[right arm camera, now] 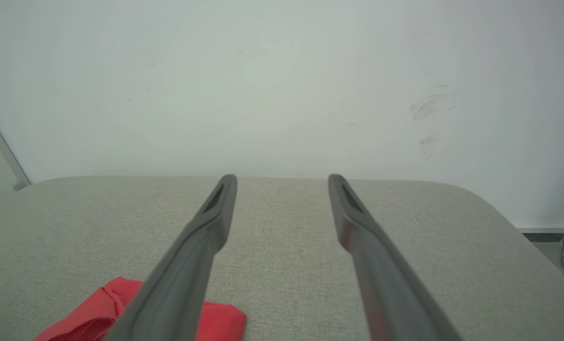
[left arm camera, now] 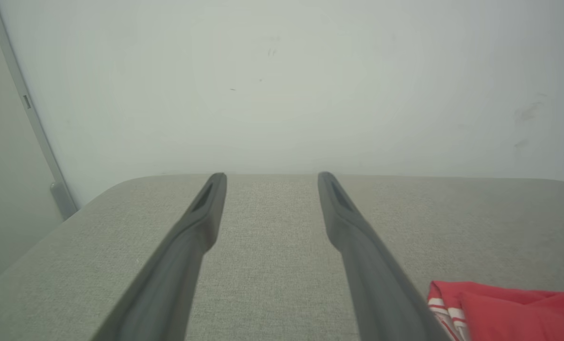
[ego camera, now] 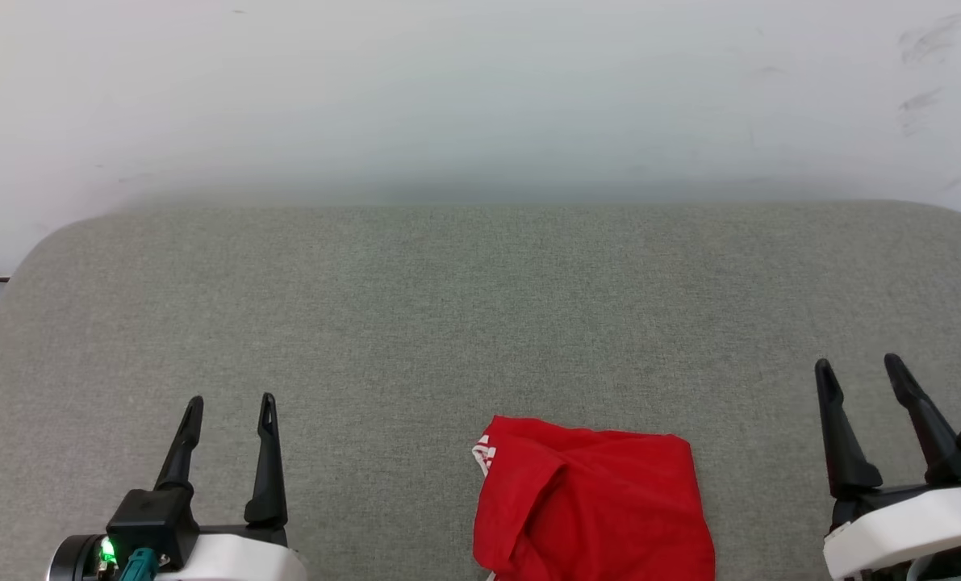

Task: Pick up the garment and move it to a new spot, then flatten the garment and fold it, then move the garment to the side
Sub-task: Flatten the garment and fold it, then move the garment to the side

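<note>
Garment (ego camera: pixel 593 504) lies untouched between left hand (ego camera: pixel 231 399) and right hand (ego camera: pixel 858 361).

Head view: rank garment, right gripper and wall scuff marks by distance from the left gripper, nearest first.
1. garment, on the table, just to the right of the left gripper.
2. right gripper, far right side, beyond the garment.
3. wall scuff marks, upper right, behind the table's back edge.

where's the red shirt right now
In the head view the garment lies low on the grey surface, right of centre, between the left gripper and the nearer right gripper, touching neither.
</note>
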